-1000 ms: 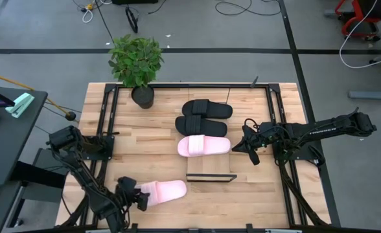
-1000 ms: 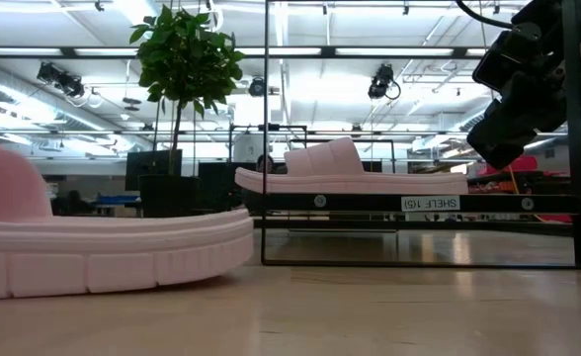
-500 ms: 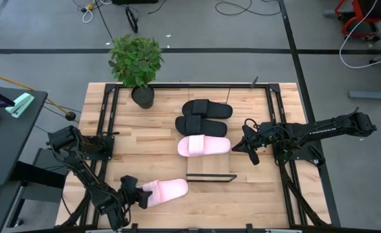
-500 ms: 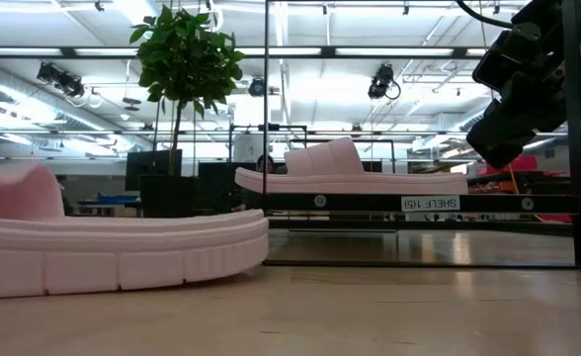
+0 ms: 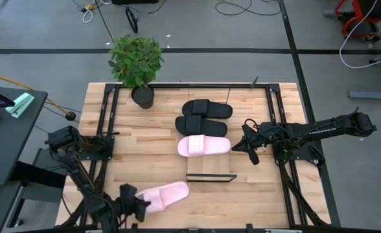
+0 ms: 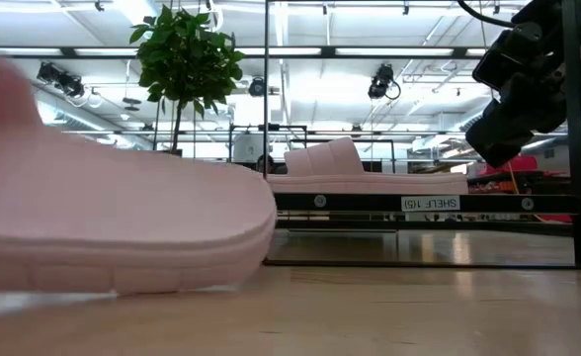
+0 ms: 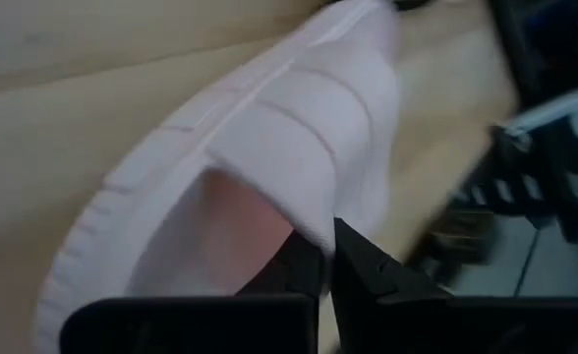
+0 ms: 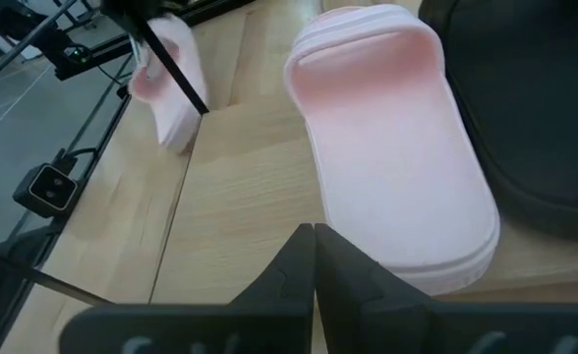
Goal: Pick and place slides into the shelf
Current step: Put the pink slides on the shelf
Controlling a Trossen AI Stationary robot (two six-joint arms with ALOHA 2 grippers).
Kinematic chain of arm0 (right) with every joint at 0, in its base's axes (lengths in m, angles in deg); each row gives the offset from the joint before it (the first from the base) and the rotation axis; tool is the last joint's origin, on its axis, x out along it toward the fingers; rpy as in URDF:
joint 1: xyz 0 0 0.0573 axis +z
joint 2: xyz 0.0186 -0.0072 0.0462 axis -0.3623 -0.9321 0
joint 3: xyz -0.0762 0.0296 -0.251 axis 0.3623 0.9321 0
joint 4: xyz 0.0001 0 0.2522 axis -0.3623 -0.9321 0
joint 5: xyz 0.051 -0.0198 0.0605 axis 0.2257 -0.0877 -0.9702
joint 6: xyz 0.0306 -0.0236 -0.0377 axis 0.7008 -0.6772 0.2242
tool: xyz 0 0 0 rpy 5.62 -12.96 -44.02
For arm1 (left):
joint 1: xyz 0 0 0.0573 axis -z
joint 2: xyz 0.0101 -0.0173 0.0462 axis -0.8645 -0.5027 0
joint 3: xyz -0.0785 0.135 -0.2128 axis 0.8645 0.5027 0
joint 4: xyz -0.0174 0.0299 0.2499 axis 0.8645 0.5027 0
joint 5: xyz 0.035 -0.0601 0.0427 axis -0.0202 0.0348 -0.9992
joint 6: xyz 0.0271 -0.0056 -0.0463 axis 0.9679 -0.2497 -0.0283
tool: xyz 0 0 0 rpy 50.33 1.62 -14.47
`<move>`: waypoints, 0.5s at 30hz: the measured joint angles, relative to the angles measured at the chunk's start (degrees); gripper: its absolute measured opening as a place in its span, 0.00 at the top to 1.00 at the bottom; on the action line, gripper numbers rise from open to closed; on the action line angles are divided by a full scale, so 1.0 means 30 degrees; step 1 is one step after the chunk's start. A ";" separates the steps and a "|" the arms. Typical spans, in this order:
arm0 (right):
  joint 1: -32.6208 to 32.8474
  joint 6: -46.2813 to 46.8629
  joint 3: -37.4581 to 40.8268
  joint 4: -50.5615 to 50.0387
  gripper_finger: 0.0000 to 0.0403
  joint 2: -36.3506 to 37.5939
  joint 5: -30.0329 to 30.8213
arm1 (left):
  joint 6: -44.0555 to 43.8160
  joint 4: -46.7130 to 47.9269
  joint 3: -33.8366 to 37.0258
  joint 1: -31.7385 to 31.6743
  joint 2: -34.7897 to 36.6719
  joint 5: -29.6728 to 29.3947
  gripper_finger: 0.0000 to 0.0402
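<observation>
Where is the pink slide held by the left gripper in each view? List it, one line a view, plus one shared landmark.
High view: pink slide near the table's front edge, left gripper shut on its end.
Low view: fills the left foreground.
Left wrist view: fills the frame, strap between the fingers.
Right wrist view: small, far off.
Landmark: the shelf, carrying the other pink slide.

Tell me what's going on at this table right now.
The left gripper is shut on the strap of a light pink slide sandal near the table's front edge. Two black slide sandals and another light pink slide sandal already sit on the narrow light-wood shelf. The right gripper waits, shut, beside the shelf.
</observation>
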 joint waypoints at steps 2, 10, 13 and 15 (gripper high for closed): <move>-0.0001 -0.0137 -0.0003 -0.0007 0.97 -0.0007 0.0004 | 0.1058 0.0643 -0.1216 0.0067 0.0000 -0.0446 0.97; 0.0004 -0.0165 0.0003 -0.0019 0.97 0.0000 0.0287 | 0.5641 0.1968 -0.5619 -0.0043 -0.0030 -0.2060 0.97; 0.0004 -0.0172 -0.0003 -0.0339 0.97 0.0000 0.0285 | 0.7392 0.1334 -0.6795 -0.0203 -0.0036 -0.3261 0.97; 0.0004 -0.0172 -0.0002 -0.0741 0.97 -0.0007 0.0269 | 0.8969 0.1127 -0.7495 -0.0355 -0.0036 -0.3906 0.97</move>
